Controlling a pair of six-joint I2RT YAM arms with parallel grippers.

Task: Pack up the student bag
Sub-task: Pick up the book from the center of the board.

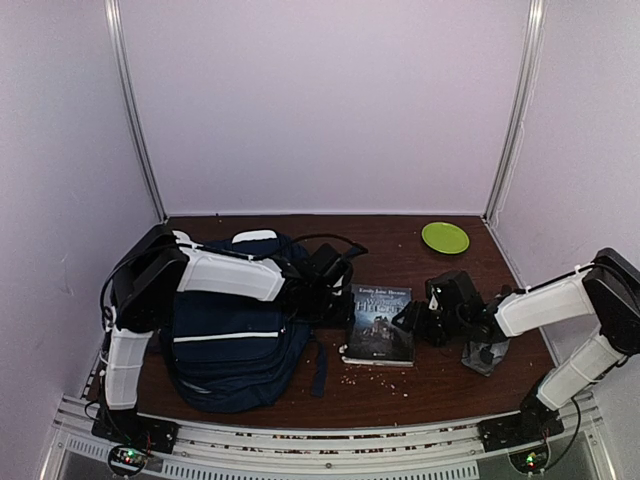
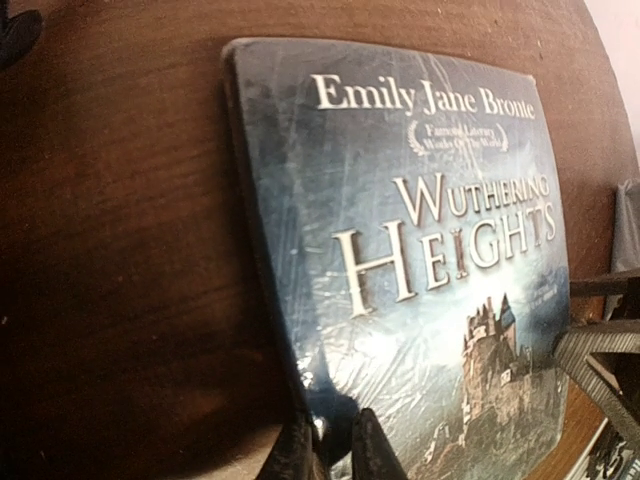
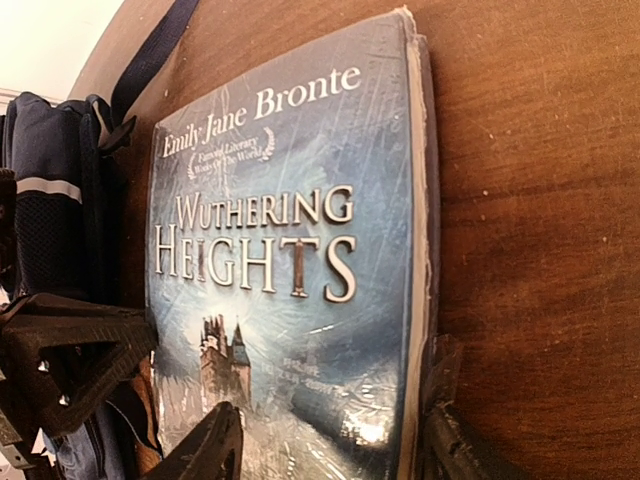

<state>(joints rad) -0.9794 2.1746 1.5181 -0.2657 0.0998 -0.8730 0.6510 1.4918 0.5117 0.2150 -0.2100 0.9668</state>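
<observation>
On the left of the dark wooden table (image 1: 430, 400), the navy student bag (image 1: 235, 350) lies flat beneath the left arm (image 1: 225, 272). Its white stripes show, and a dark strap (image 1: 318, 365) trails off its right side. Just right of it, the left gripper (image 2: 337, 452) meets the spine edge of the book; its fingers (image 2: 300, 455) stand close together, pinching that edge. The book, a paperback of Wuthering Heights (image 1: 380, 325), lies face up in a glossy wrap at mid-table, just beside the bag and outside it. At its right edge the right gripper (image 3: 320, 455) has its jaws spread wide, one finger over the cover, the other down beside the page edge, with the book's edge between them. A small grey object (image 1: 485, 355) sits under the right arm (image 1: 540, 305). A lime-green plate (image 1: 445, 237) lies near the back right corner. Pale crumbs (image 1: 375, 378) dot the wood in front of the book.
</observation>
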